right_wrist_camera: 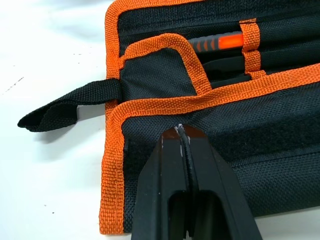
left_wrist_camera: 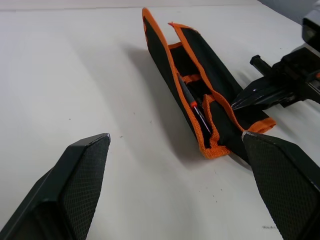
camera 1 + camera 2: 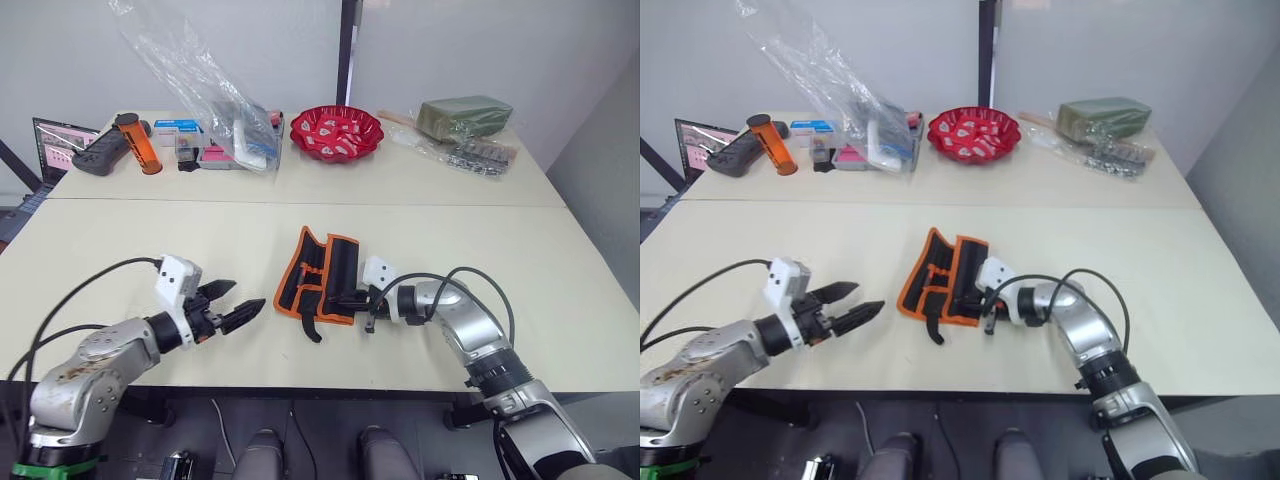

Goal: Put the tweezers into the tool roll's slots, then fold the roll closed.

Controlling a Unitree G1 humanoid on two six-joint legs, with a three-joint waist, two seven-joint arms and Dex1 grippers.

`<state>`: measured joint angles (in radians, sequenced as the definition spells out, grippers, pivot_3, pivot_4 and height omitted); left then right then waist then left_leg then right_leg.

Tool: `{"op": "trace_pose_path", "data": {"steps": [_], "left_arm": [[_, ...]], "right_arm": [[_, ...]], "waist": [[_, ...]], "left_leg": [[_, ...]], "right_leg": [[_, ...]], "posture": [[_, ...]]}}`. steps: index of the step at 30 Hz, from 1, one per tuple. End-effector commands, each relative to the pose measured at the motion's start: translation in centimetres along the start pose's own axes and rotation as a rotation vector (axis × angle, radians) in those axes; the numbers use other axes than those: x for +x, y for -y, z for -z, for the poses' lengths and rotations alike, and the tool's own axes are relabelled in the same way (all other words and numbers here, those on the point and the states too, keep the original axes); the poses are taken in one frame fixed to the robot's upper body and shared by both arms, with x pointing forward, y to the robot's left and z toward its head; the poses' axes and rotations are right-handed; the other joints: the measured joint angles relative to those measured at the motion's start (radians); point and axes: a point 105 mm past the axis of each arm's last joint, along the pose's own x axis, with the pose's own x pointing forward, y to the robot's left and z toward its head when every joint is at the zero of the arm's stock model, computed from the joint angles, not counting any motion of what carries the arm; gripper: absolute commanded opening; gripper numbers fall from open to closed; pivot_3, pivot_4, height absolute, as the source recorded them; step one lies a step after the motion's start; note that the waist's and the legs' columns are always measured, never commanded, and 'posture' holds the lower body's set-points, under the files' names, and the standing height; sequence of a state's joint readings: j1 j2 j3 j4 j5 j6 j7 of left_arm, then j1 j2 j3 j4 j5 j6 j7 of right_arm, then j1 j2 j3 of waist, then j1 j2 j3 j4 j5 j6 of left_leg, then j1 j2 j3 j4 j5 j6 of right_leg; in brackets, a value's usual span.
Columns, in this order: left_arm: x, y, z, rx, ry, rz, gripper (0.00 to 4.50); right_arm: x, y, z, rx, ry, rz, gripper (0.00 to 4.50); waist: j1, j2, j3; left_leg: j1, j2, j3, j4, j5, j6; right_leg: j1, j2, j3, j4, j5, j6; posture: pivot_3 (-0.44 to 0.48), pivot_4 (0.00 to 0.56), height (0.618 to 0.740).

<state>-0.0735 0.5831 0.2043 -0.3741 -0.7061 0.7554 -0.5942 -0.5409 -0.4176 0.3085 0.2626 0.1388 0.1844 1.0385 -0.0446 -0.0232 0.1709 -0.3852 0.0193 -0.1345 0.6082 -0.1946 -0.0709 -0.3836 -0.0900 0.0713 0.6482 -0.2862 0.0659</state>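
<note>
Folding step underway: right tool (image 1: 183, 131) pressed together at tool roll (image 3: 318, 275) flap, left tool (image 3: 228, 301) spread; next, close the flap over the slots (image 2: 197, 102).

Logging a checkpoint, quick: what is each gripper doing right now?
Left gripper: open, empty, short of the roll.
Right gripper: shut, tips against the roll's flap, nothing visibly pinched.

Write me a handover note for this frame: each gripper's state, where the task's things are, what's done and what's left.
Left gripper: open, holding nothing, above the table beside the tool roll.
Right gripper: shut, tips at the roll's near flap; whether it pinches fabric is unclear.
Tool roll: near the table's front edge, partly folded, one flap raised, strap loose.
Done: slim tools sit in the slots; count unclear.
Left: finish folding the roll closed.
</note>
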Motion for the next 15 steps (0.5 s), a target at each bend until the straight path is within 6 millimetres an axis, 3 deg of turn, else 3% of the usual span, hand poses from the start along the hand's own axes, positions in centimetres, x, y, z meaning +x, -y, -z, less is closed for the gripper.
{"op": "trace_pose_path", "data": {"steps": [1, 3, 4, 10, 15], "left_arm": [[1.2, 0.5, -0.1, -0.001, -0.004, 0.015, 4.50], [2.3, 0.3, 0.3, -0.018, -0.010, -0.006, 4.50], [2.7, 0.3, 0.3, -0.028, -0.006, -0.007, 3.94], [4.2, 0.2, 1.1, -0.017, -0.062, 0.000, 1.99], [4.8, 0.6, 0.3, -0.009, -0.047, 0.036, 0.38]], "right_arm": [[0.0, -0.5, 2.5, 0.058, -0.101, 0.004, 0.02], [0.1, -0.6, 2.5, 0.062, -0.102, 0.003, 0.02], [0.2, -0.7, 2.4, 0.063, -0.101, 0.001, 0.00], [0.2, -0.5, 2.3, 0.066, -0.106, 0.021, 0.00], [0.1, -0.4, 2.3, 0.072, -0.106, 0.036, 0.00]], "waist": [[0.000, 0.000, 0.000], [0.000, 0.000, -0.001], [0.000, -0.001, -0.001], [-0.001, -0.001, -0.001], [-0.001, -0.001, -0.001]], "left_leg": [[0.000, 0.000, 0.000, 0.000, 0.000, 0.000], [0.000, 0.000, 0.000, 0.000, 0.000, 0.000], [0.000, 0.000, 0.000, 0.000, 0.000, 0.000], [0.000, 0.000, 0.000, 0.000, 0.000, 0.000], [0.000, 0.000, 0.000, 0.000, 0.000, 0.000]], "right_leg": [[0.000, 0.000, 0.000, 0.000, 0.000, 0.000], [0.000, 0.000, 0.000, 0.000, 0.000, 0.000], [0.000, 0.000, 0.000, 0.000, 0.000, 0.000], [0.000, 0.000, 0.000, 0.000, 0.000, 0.000], [0.000, 0.000, 0.000, 0.000, 0.000, 0.000]], "posture": [[0.000, 0.150, 0.740], [0.000, 0.150, 0.740], [0.000, 0.150, 0.740], [0.000, 0.150, 0.740], [0.000, 0.150, 0.740]]}}
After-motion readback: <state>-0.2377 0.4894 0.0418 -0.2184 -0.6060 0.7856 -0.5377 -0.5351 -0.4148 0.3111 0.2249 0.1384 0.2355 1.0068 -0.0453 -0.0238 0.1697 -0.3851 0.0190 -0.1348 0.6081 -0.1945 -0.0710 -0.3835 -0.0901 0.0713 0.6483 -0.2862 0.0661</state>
